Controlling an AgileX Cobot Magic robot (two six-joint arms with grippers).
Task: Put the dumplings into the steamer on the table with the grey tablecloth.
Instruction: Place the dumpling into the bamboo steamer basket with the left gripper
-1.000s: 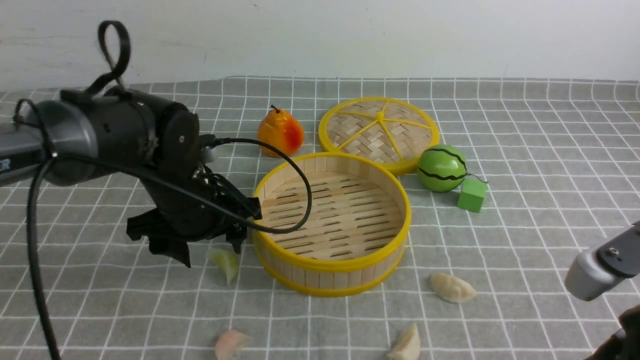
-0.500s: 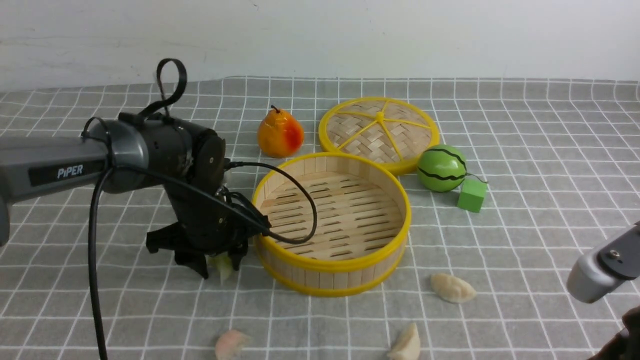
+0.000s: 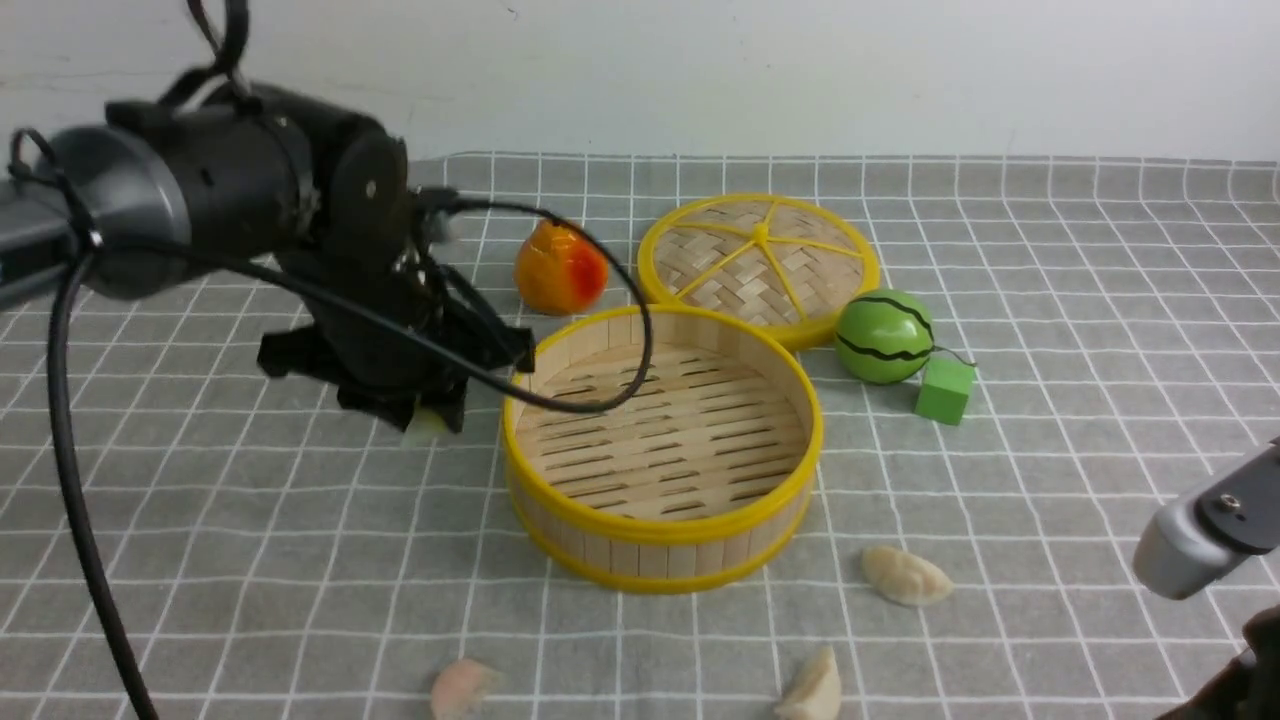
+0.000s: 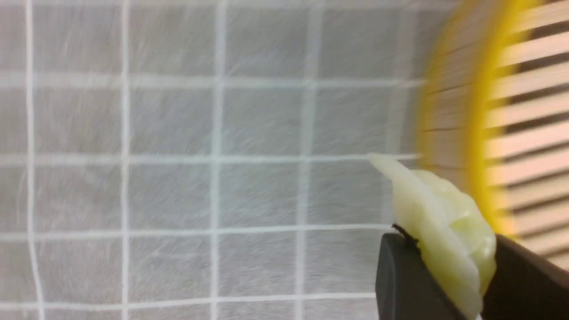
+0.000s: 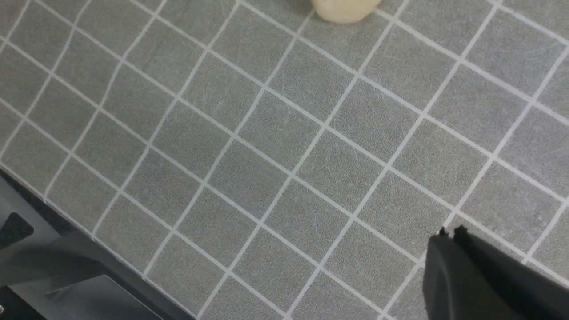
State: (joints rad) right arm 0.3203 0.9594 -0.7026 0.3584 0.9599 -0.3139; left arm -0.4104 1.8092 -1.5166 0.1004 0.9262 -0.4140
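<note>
Pinching green dumpling (image 4: pixel 444 231), left gripper (image 3: pixel 428 415) hangs above cloth (image 3: pixel 250 560), just left of steamer (image 3: pixel 660 530) rim. Right gripper (image 5: pixel 450 232): jaws pressed together, over cloth. Pink dumpling (image 3: pixel 460 688), cream dumplings (image 3: pixel 905 576) (image 3: pixel 812 688) lie on cloth before steamer.

- Table (image 3: pixel 1150 520), draped in grey tablecloth (image 3: pixel 1100 250).
- Steamer (image 3: pixel 660 530) at centre; woven lid (image 3: pixel 757 262) just behind.
- Pear (image 3: pixel 560 268), toy watermelon (image 3: pixel 884 337) and green cube (image 3: pixel 944 390) nearby.
- In front: pinkish dumpling (image 3: pixel 460 688), cream dumpling (image 3: pixel 905 576), second cream dumpling (image 3: pixel 812 688).

Lid (image 3: pixel 758 262) behind steamer (image 3: pixel 650 555) — dumplings (image 3: pixel 905 576) in front
</note>
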